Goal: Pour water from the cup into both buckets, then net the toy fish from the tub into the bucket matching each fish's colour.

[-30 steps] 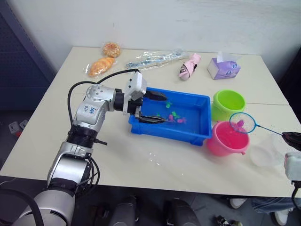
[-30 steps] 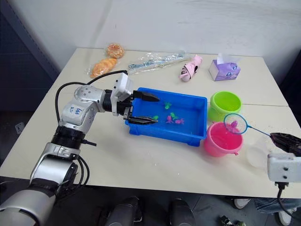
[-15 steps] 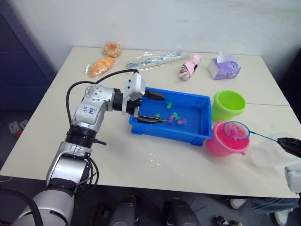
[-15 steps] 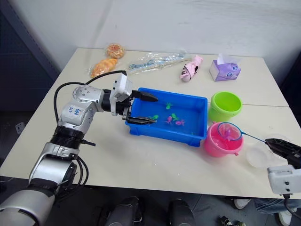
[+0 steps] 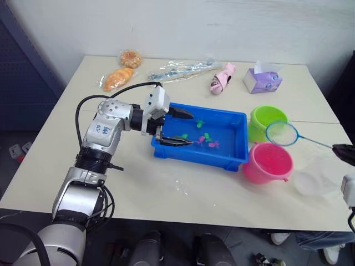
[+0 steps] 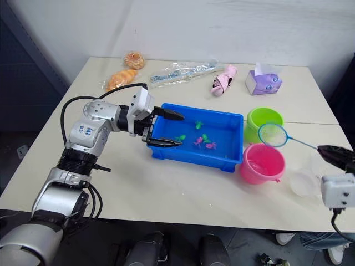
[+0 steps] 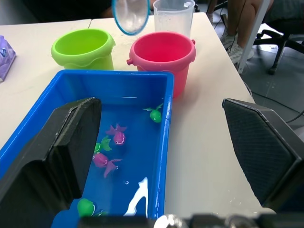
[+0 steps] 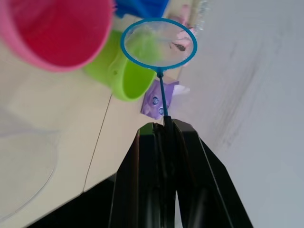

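Observation:
The blue tub (image 5: 233, 162) sits mid-table with several tiny pink and green toy fish (image 5: 206, 138) in its water. My left gripper (image 5: 192, 129) is open, straddling the tub's near-left wall, one finger (image 7: 61, 142) over the water and the other outside. To the tub's right stand the lime green bucket (image 5: 268, 120) and the pink bucket (image 5: 268, 162). The clear cup (image 5: 313, 180) stands right of the pink bucket. My right gripper (image 8: 164, 124) is shut on the net's thin handle. The net (image 5: 282, 133) hangs empty in the air between the two buckets.
Along the table's far side lie two wrapped breads (image 5: 119, 77), a long clear packet (image 5: 183, 69), a pink plush toy (image 5: 223, 77) and a purple tissue pack (image 5: 263, 80). A seam crosses the table right of the green bucket.
The net held a pink fish, dipped into the pink bucket, then rose up and back; it now hangs empty. The left arm has stayed put.

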Controlling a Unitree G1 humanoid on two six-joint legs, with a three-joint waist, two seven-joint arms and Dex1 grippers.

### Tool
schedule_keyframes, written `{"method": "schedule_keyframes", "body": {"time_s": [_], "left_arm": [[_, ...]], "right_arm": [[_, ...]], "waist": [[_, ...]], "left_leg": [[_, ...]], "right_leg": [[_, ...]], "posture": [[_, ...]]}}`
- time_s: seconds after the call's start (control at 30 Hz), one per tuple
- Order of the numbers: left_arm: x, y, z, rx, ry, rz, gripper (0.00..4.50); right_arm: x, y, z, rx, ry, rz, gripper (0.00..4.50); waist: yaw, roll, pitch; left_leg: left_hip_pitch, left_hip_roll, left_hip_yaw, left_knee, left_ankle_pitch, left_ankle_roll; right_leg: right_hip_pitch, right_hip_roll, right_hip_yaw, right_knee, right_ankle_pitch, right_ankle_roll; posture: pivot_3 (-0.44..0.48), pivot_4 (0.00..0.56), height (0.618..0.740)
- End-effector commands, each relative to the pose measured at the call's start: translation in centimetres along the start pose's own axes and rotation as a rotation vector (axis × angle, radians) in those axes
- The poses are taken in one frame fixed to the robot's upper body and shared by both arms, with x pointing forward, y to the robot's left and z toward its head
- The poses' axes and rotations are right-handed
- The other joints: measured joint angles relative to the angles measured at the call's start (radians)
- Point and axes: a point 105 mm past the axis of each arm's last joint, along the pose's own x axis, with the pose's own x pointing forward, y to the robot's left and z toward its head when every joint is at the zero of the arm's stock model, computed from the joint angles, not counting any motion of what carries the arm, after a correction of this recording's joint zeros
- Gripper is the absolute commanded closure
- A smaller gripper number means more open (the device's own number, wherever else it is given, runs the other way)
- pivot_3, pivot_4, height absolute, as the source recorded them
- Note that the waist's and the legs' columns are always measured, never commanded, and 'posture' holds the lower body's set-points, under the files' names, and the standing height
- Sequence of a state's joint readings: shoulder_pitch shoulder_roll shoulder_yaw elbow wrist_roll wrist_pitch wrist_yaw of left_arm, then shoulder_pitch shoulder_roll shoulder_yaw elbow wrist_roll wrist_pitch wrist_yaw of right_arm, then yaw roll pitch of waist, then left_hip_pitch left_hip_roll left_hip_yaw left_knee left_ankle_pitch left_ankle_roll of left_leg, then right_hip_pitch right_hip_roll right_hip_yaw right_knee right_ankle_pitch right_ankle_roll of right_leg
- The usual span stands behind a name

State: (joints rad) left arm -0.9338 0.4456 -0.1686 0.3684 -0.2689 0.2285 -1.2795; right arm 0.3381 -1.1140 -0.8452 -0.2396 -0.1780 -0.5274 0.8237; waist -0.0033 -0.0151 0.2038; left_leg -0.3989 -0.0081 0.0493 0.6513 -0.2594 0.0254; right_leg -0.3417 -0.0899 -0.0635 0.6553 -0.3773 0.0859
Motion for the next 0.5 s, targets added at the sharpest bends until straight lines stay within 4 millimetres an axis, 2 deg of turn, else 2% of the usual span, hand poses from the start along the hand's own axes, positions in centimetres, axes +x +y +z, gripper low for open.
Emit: {"method": "schedule_keyframes", "body": {"time_s": [0.03, 0.13, 0.17, 0.23, 0.37, 0.5], "left_arm": [[-0.5, 0.6, -0.1, -0.007, 0.038, 0.044, 0.13], [-1.0, 0.2, -0.3, -0.033, 0.057, 0.024, 0.13], [-1.2, 0.0, -0.3, -0.039, 0.06, 0.016, 0.13], [-1.6, -0.4, -0.6, -0.036, 0.095, 0.011, 0.13], [-2.3, -0.9, -1.2, -0.039, 0.147, 0.022, 0.13], [-3.0, -1.6, -1.6, -0.038, 0.179, 0.033, 0.13]], "right_arm": [[3.1, -1.7, 1.7, 0.166, -0.091, -0.027, 4.5], [7.0, -1.8, 2.7, 0.176, -0.131, 0.016, 4.5], [7.8, -1.9, 2.9, 0.161, -0.136, 0.026, 4.5], [9.5, -1.9, 3.5, 0.062, -0.16, 0.06, 4.5], [11.9, -1.5, 4.0, -0.008, -0.2, 0.099, 4.5], [13.5, 0.1, 4.1, -0.067, -0.229, 0.169, 4.5]], "waist": [[-0.001, 0.0, 0.0], [-0.013, 0.0, 0.0], [-0.015, 0.001, 0.001], [-0.014, 0.002, 0.001], [-0.002, 0.002, 0.001], [0.005, 0.002, 0.001]], "left_leg": [[0.0, 0.0, 0.0, 0.0, 0.0, 0.0], [0.002, 0.002, 0.001, 0.0, 0.0, 0.0], [0.002, 0.002, 0.001, 0.0, 0.0, -0.001], [0.001, 0.002, 0.0, 0.0, 0.0, -0.002], [-0.008, 0.002, 0.001, -0.001, 0.0, -0.002], [-0.01, 0.001, 0.001, 0.001, 0.0, -0.002]], "right_leg": [[0.0, 0.0, 0.0, 0.0, 0.0, 0.0], [0.001, 0.001, 0.001, 0.001, 0.0, 0.0], [0.001, 0.001, 0.001, 0.0, 0.0, 0.0], [-0.002, 0.001, 0.001, 0.002, 0.0, -0.001], [-0.011, 0.001, 0.001, 0.004, -0.001, -0.001], [-0.013, 0.001, 0.001, 0.005, -0.001, -0.001]], "posture": [[0.0, 0.15, 0.739], [0.0, 0.15, 0.739], [0.0, 0.15, 0.739], [0.0, 0.15, 0.739], [0.0, 0.15, 0.739], [0.0, 0.15, 0.739]]}}
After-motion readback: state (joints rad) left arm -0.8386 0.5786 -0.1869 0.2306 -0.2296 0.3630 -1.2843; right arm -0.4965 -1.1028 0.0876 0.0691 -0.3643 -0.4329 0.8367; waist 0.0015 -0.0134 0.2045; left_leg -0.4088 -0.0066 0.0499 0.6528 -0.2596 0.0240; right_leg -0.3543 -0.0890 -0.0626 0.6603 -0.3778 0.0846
